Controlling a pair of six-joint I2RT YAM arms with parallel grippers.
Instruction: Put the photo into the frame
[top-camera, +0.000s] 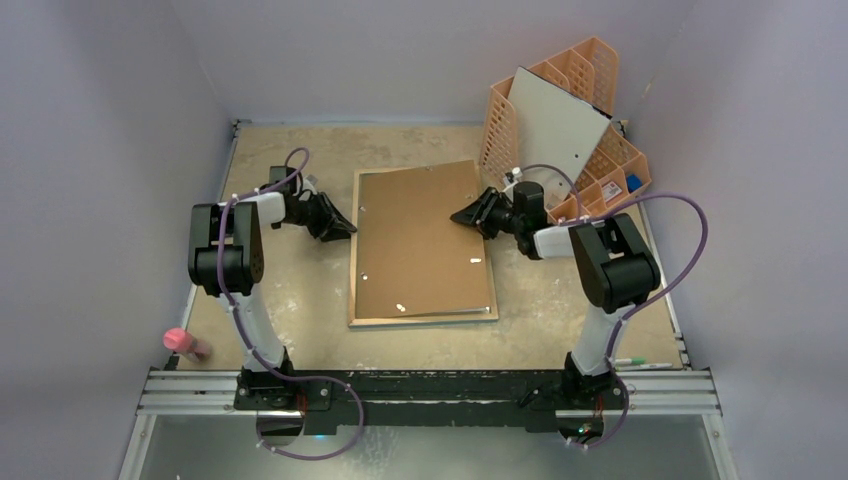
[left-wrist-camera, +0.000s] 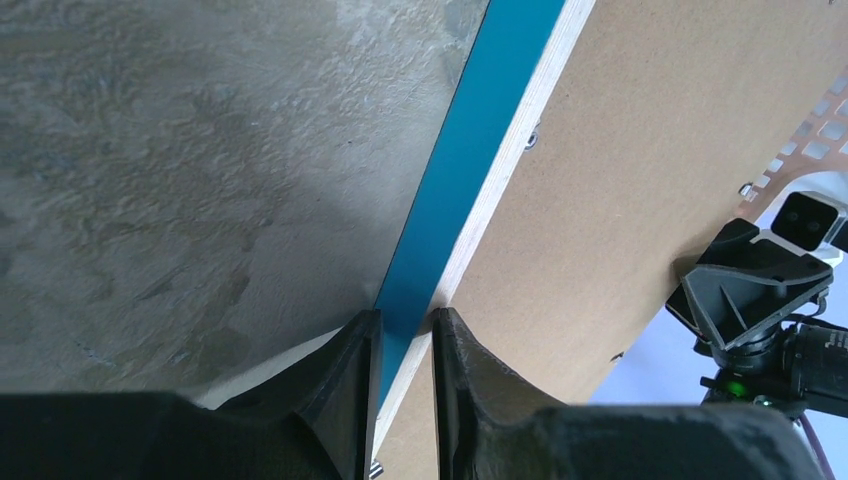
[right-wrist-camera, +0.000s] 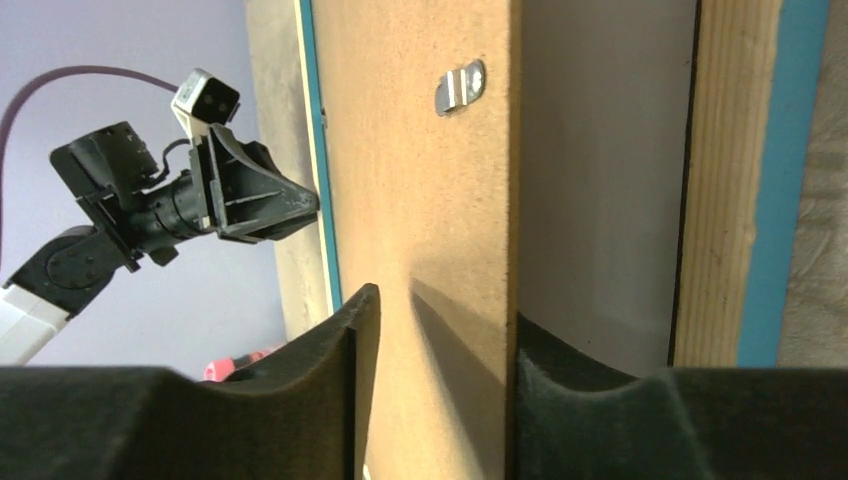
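The frame (top-camera: 420, 319) lies face down mid-table, with the brown hardboard backing (top-camera: 420, 245) on it. My left gripper (top-camera: 348, 228) is at its left edge. In the left wrist view it (left-wrist-camera: 403, 325) is slightly open around the frame's blue and wood rim (left-wrist-camera: 470, 150). My right gripper (top-camera: 458, 215) is at the right edge. In the right wrist view it (right-wrist-camera: 445, 310) is open around the raised backing edge (right-wrist-camera: 420, 150), one finger under it. A pale grey surface (right-wrist-camera: 600, 200) shows beneath, beside the frame's rim (right-wrist-camera: 730, 180). The balloon photo is hidden.
An orange lattice organiser (top-camera: 590, 100) stands at the back right with a grey-white board (top-camera: 555, 125) leaning in it. A pink object (top-camera: 185, 343) lies at the front left and a pen (top-camera: 640, 362) at the front right. Walls enclose the table.
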